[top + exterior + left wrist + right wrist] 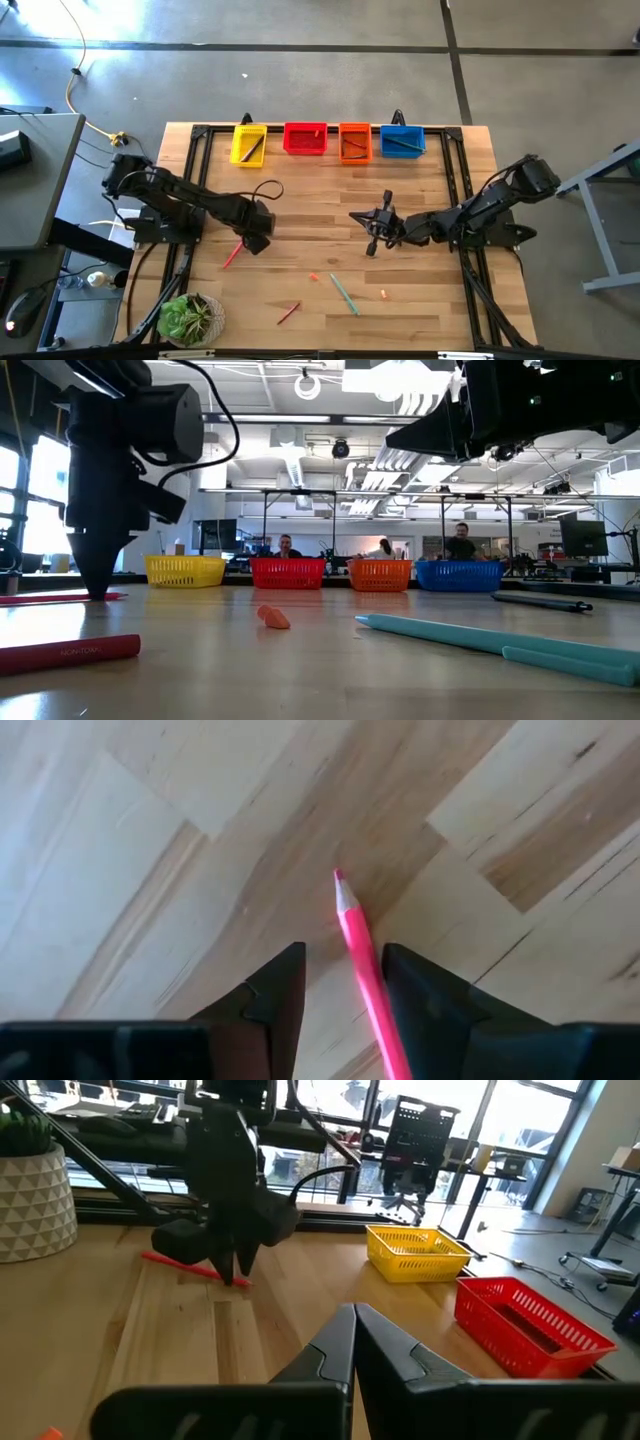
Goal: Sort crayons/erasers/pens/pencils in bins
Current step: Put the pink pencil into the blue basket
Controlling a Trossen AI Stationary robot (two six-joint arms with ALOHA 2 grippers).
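A pink pencil (362, 955) lies flat on the wooden table, left of centre (233, 253). My left gripper (345, 958) is open and points down, one finger on each side of the pencil just behind its sharpened tip; it also shows in the high view (248, 241) and the low view (97, 588). My right gripper (353, 1312) is shut and empty above the table's middle (352, 216), pointing toward the left arm. The yellow (248, 143), red (305, 138), orange (355, 142) and blue (402, 140) bins stand in a row at the far edge. My left gripper comes from above with its fingers across the pencil's tip end (350, 910). The pencil lies close beside one finger (410, 985); I cannot tell whether they touch. The pencil rests flat on the table.
Two orange erasers (313, 277) (383, 294), a teal pen (345, 293) and a red stick (288, 313) lie toward the near edge. A black pen (545, 601) lies near my right gripper. A potted plant (190, 318) stands at the near left corner. People sit beyond the table.
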